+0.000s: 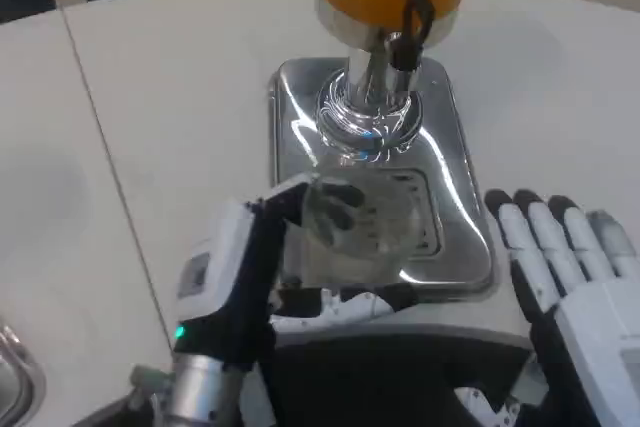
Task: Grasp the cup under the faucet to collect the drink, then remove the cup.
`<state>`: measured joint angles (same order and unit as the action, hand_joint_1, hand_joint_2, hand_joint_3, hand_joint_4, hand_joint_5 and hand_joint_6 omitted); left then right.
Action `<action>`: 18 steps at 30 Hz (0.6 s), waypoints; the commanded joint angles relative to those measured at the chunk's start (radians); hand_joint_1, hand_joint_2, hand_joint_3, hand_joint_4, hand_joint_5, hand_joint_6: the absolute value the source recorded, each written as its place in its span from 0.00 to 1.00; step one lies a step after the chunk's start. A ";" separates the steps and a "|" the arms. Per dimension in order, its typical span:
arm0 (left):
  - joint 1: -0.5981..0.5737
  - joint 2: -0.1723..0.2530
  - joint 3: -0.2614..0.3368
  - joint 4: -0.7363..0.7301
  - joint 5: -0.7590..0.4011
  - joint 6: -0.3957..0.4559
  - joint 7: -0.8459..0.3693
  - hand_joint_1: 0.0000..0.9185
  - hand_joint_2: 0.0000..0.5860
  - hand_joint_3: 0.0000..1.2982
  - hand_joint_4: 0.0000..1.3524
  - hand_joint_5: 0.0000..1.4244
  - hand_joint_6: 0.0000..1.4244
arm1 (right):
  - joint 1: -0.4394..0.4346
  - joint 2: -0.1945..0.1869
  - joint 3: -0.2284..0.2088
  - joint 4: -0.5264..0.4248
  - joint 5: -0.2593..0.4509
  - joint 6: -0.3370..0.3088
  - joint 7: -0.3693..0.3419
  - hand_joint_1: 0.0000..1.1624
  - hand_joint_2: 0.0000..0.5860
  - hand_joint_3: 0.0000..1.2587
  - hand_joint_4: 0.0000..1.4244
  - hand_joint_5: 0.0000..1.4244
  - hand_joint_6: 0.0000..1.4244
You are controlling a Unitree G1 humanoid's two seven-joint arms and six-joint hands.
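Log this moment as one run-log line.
left hand: grips clear cup above drip tray | right hand: open, beside tray | dispenser tap: untouched | cup: no drink visible

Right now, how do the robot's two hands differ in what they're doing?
The left hand is wrapped around the clear cup above the dispenser's shiny tray; the right hand holds nothing. The left hand's fingers curl around the cup, while the right hand's fingers lie straight and together, pointing away from the robot. The left hand is over the tray; the right is held beside it above the table. Both have white and black fingers.
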<state>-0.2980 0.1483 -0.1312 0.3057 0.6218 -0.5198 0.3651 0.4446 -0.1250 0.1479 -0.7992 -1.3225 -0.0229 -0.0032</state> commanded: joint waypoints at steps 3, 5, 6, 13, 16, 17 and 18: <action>-0.123 -0.019 -0.033 0.157 -0.019 -0.031 0.060 0.64 0.00 0.90 0.81 1.00 1.00 | 0.024 0.032 0.013 -0.040 -0.050 0.013 0.025 0.48 0.57 0.00 0.00 0.00 0.00; -0.153 -0.024 -0.041 0.199 -0.023 -0.036 0.075 0.64 0.00 0.90 0.81 1.00 1.00 | 0.018 0.044 0.020 -0.045 -0.057 0.018 0.042 0.48 0.57 0.00 0.00 0.00 0.00; -0.177 -0.028 -0.048 0.230 -0.020 -0.034 0.084 0.64 0.00 0.90 0.81 1.00 1.00 | 0.016 0.047 0.024 -0.048 -0.066 0.017 0.048 0.48 0.57 0.00 0.00 0.00 0.00; -0.336 -0.062 -0.066 0.476 -0.052 -0.036 0.127 0.63 0.00 0.90 0.81 1.00 1.00 | 0.024 0.067 0.027 -0.042 -0.087 0.023 0.057 0.48 0.57 0.00 0.00 0.00 0.00; -0.413 -0.073 -0.071 0.571 -0.057 -0.036 0.162 0.63 0.00 0.90 0.81 1.00 1.00 | 0.046 0.070 0.028 -0.034 -0.083 0.022 0.041 0.48 0.57 0.00 0.00 0.00 0.00; -0.435 -0.077 -0.070 0.597 -0.064 -0.035 0.170 0.63 0.00 0.90 0.81 1.00 1.00 | 0.049 0.069 0.028 -0.033 -0.082 0.019 0.038 0.48 0.57 0.00 0.00 0.00 0.00; -0.456 -0.079 -0.071 0.622 -0.070 -0.037 0.179 0.63 0.00 0.90 0.81 1.00 1.00 | 0.051 0.066 0.027 -0.031 -0.080 0.017 0.036 0.48 0.57 0.00 0.00 0.00 0.00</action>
<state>-0.7134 0.0849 -0.1979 0.8864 0.5642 -0.5466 0.5158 0.4810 -0.0551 0.1790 -0.8330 -1.4084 -0.0060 0.0511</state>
